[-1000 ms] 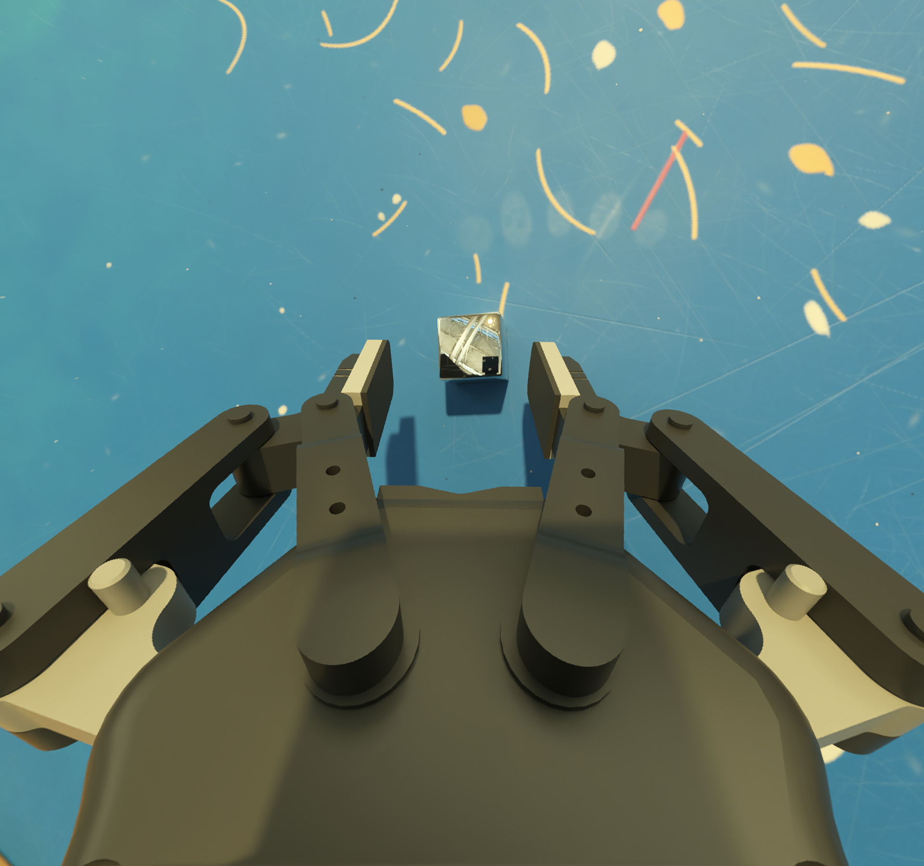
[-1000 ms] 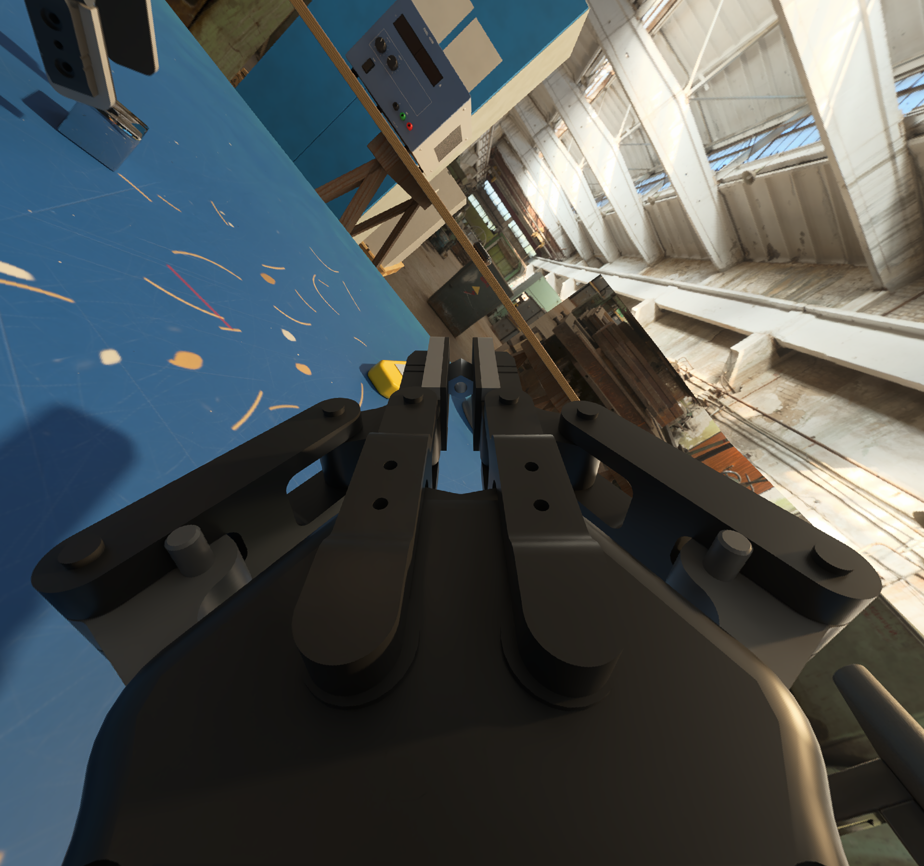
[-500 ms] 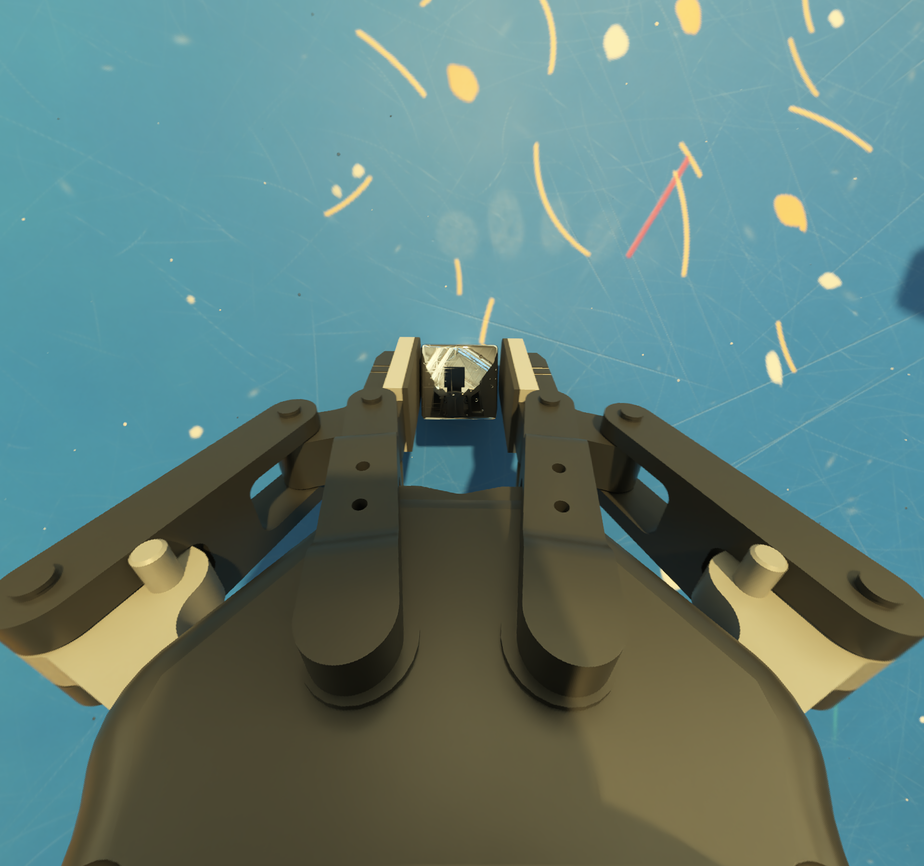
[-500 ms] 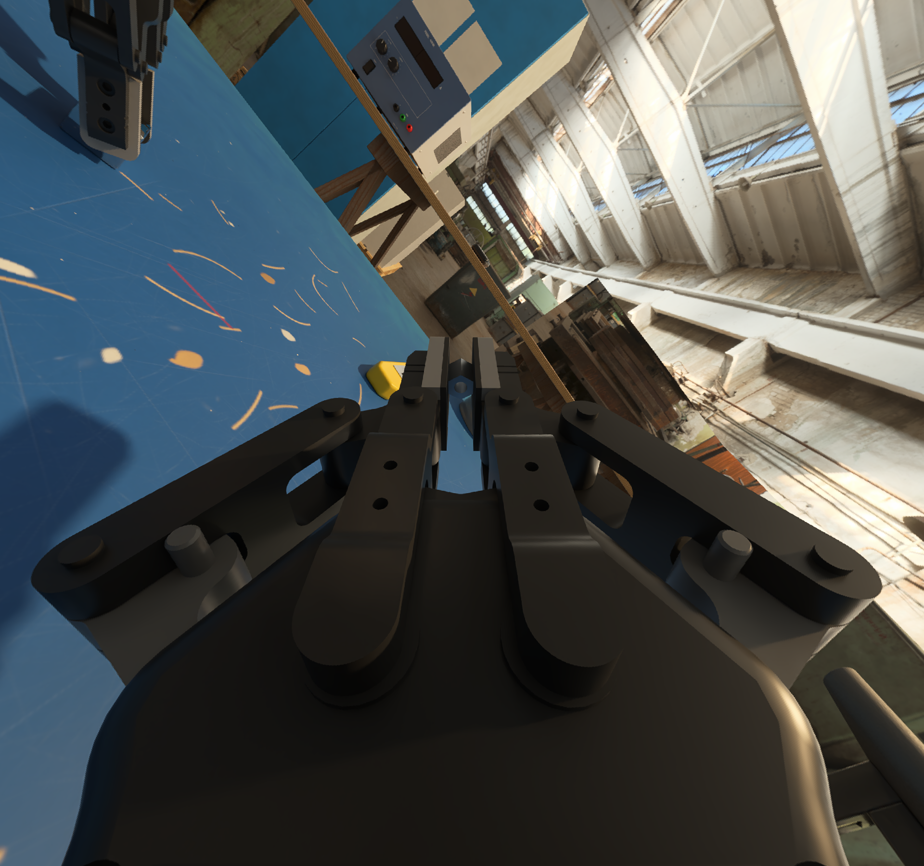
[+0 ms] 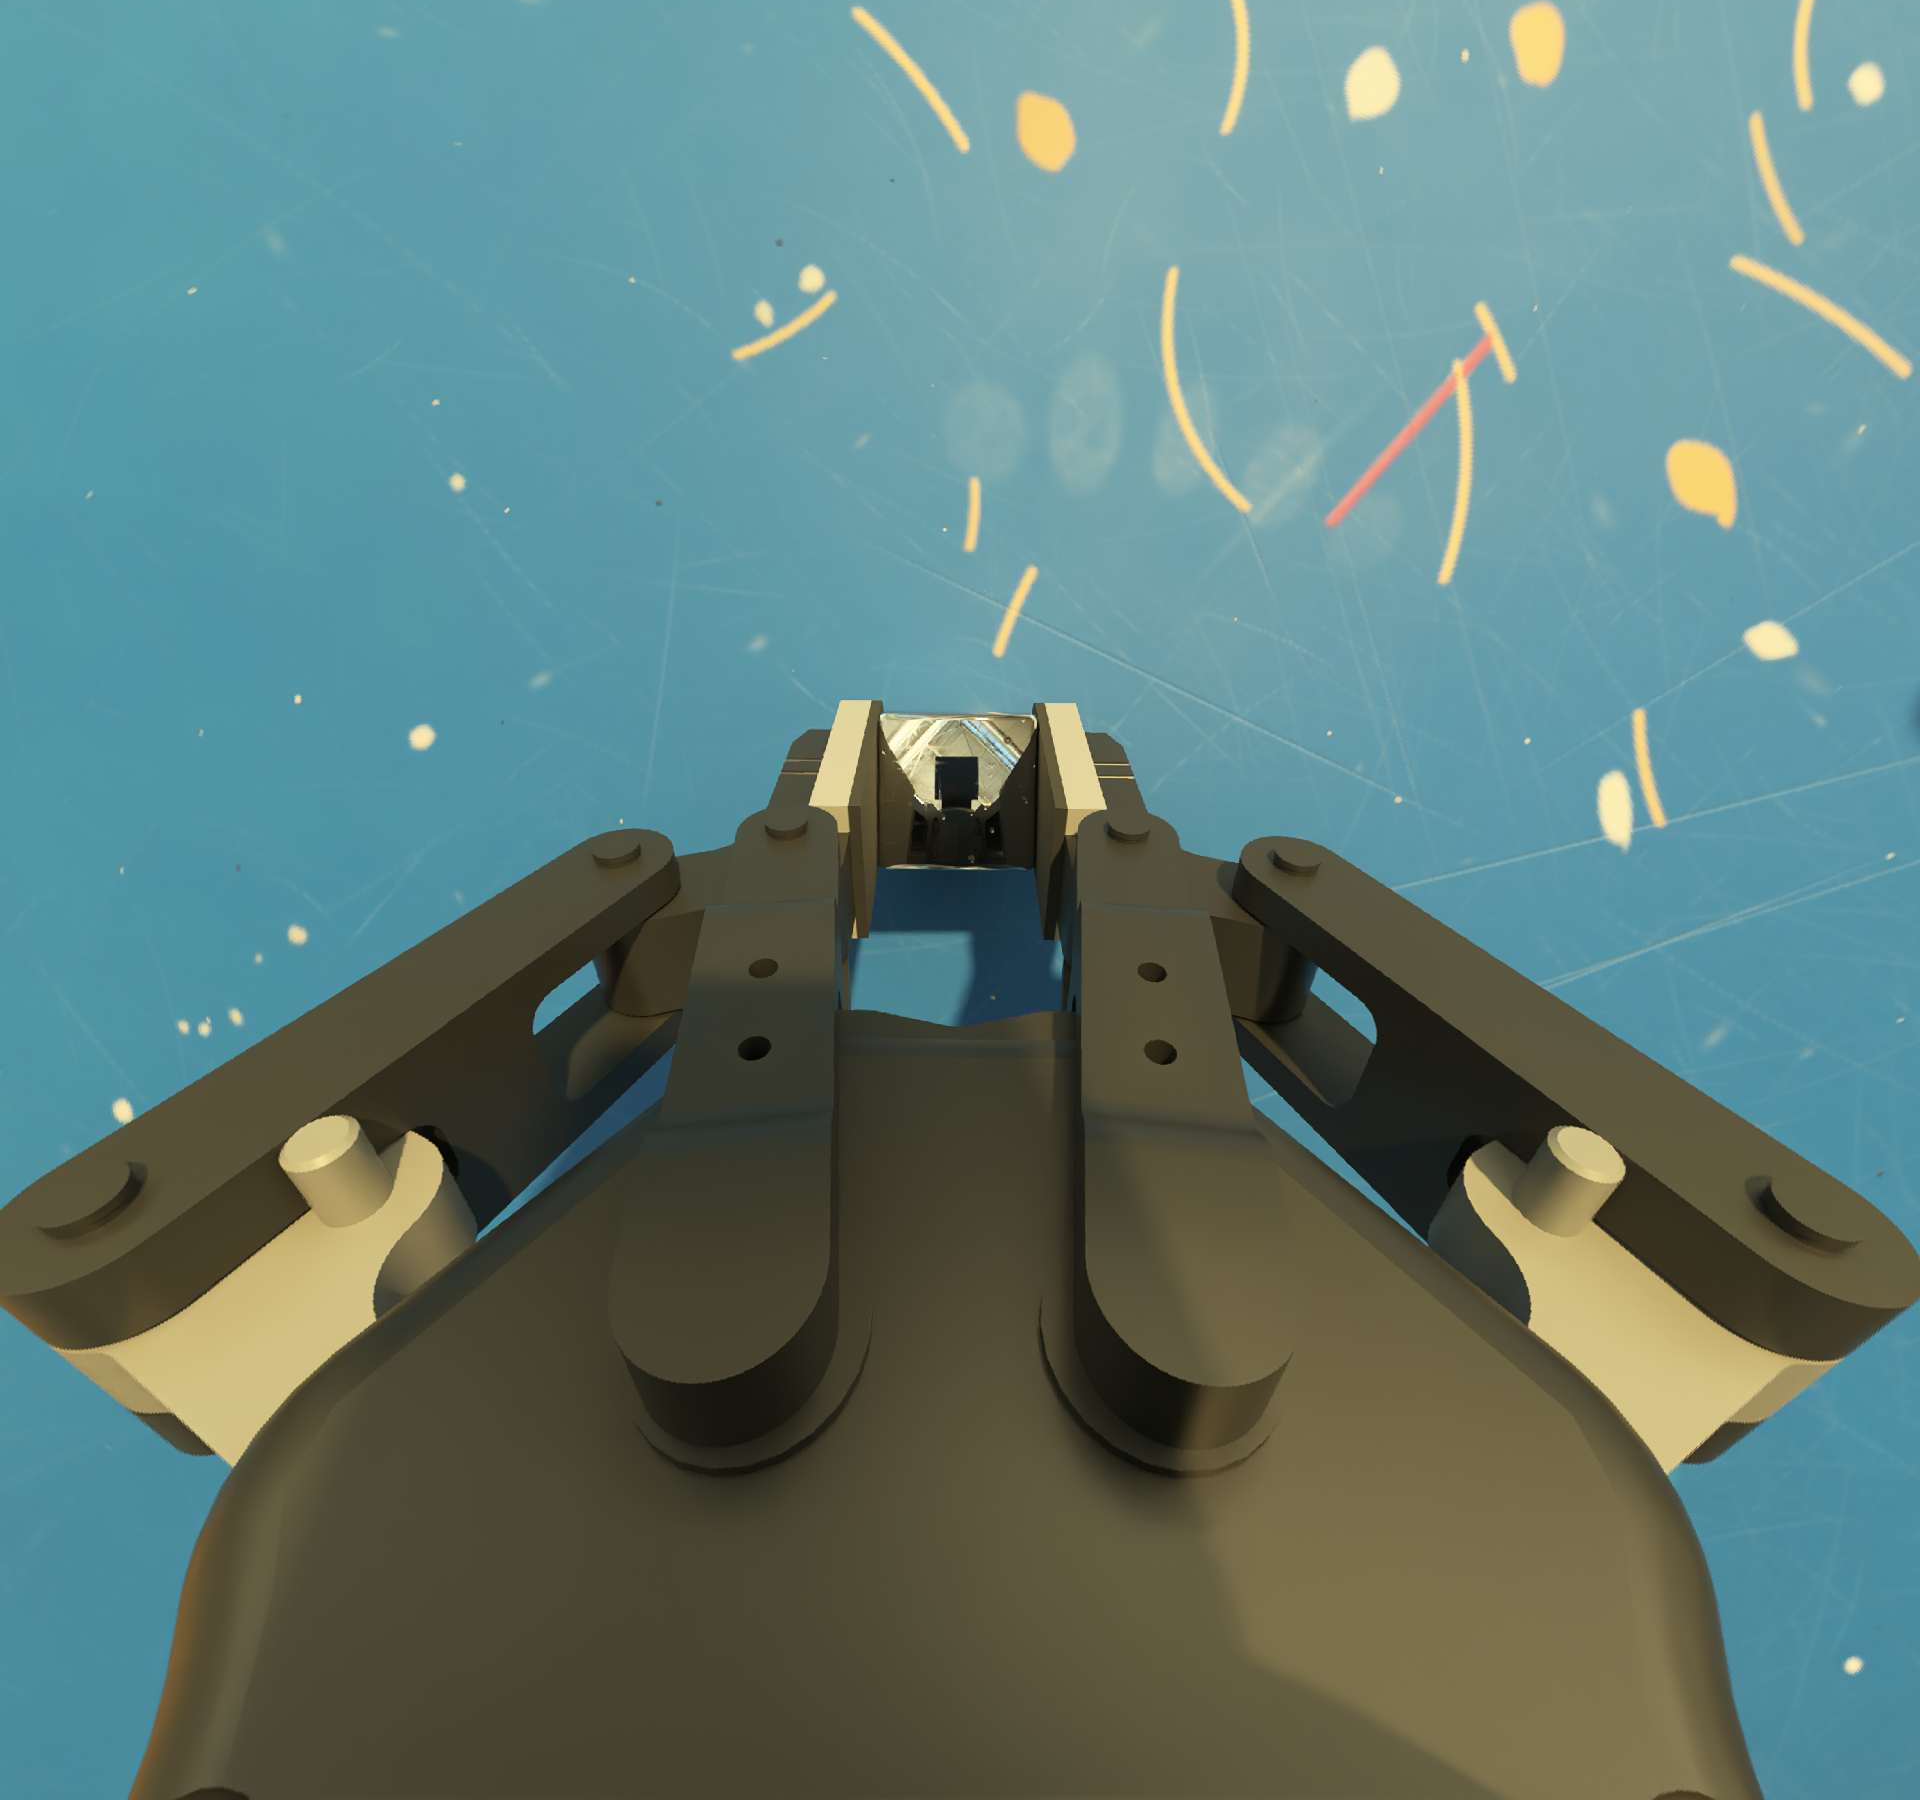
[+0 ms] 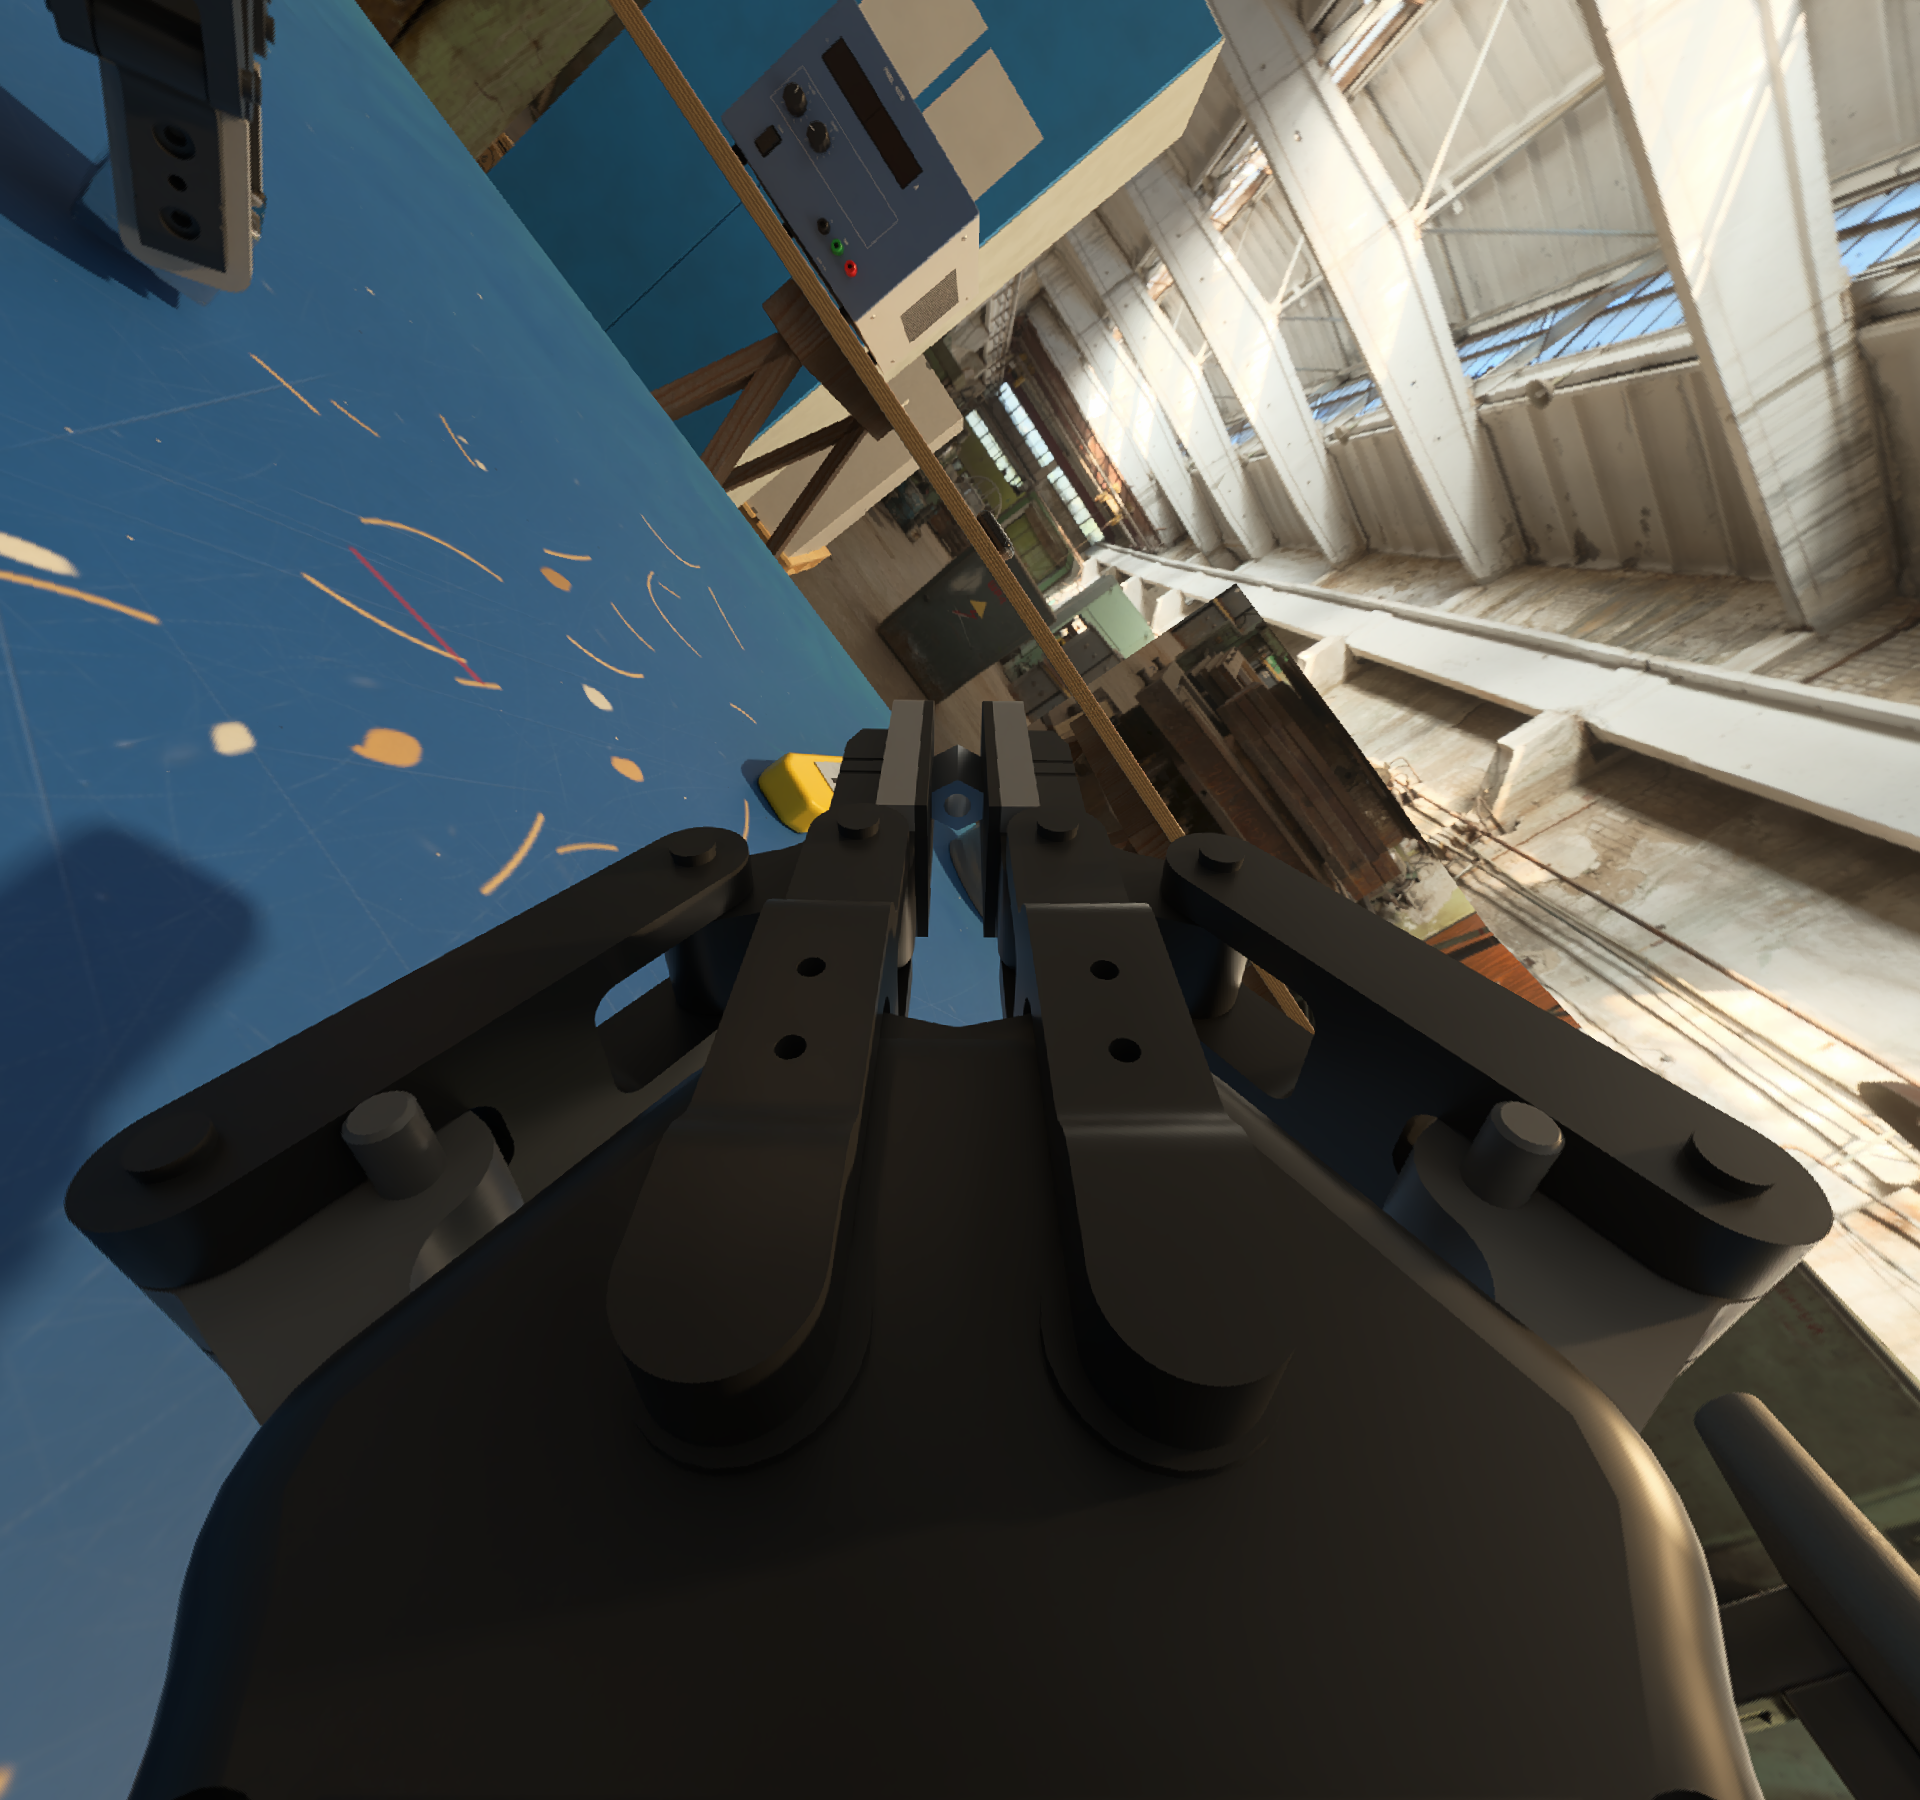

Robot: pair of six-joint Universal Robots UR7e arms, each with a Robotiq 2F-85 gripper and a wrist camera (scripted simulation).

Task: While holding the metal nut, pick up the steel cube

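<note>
In the left wrist view my left gripper [image 5: 956, 784] is shut on the shiny steel cube [image 5: 956, 763], which sits between the two pale pads on the blue table [image 5: 416, 400]. In the right wrist view my right gripper [image 6: 956, 763] is shut on a small metal nut [image 6: 958, 800], seen edge-on between the fingers, held above the table and tilted. The left gripper also shows in the right wrist view [image 6: 182, 140] at the top left, just above the table; the cube is hidden there.
The blue table top [image 6: 260, 503] bears yellow and red marks. A yellow block [image 6: 795, 784] lies near the table's far edge. A blue-grey instrument box [image 6: 862, 161] stands on a wooden bench beyond the edge.
My left gripper closed its open fingers on the steel cube and has not yet risen with it. My right gripper has kept still, shut on the nut.
</note>
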